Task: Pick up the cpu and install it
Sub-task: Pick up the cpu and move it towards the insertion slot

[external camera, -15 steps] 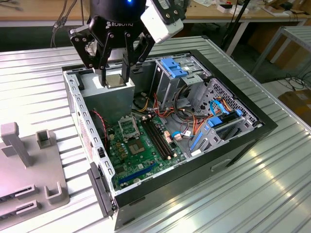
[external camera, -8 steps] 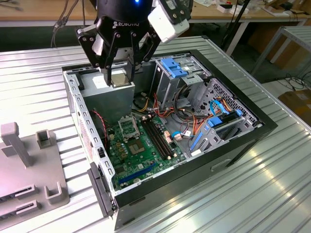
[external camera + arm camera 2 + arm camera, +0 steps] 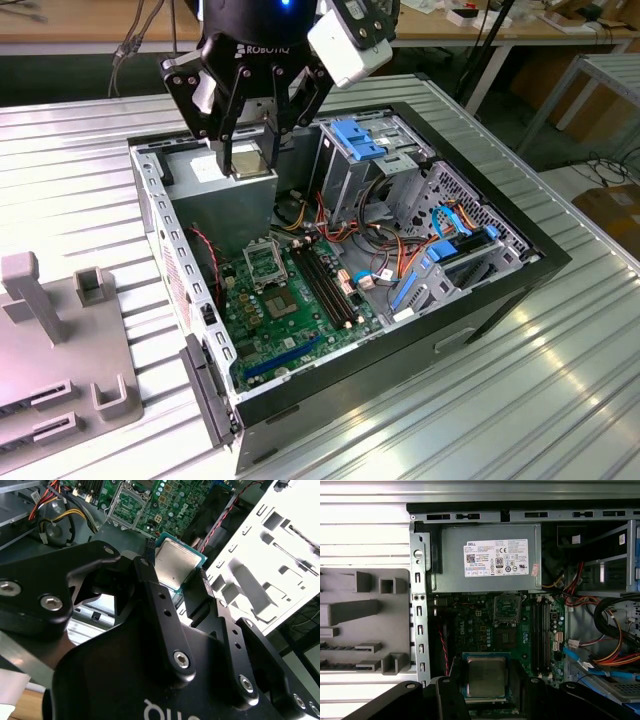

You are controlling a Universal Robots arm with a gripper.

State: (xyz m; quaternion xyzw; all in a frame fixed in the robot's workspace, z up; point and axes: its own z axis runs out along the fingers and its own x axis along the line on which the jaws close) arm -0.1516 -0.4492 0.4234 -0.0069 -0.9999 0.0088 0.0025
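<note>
The cpu (image 3: pixel 485 676) is pinched by two opposite edges between the jaws, metal lid upward. It is carried in the air over the power supply (image 3: pixel 225 195), at the far side of the open computer case (image 3: pixel 540 255), toward the exterior view's left. The empty socket (image 3: pixel 265 265) on the motherboard (image 3: pixel 300 315) lies lower and nearer, well apart from the cpu.

Only thin edges are gripped, so the cpu could be tilted or let slip by a jolt and dropped onto the board. If it were set down turned or off-centre, the socket's contacts could be bent. Whether the socket's retaining frame is fully raised cannot be told, and a frame left in the way would be struck. The red and black wires (image 3: pixel 205 250) beside the socket could be snagged by the broad linkage.
</note>
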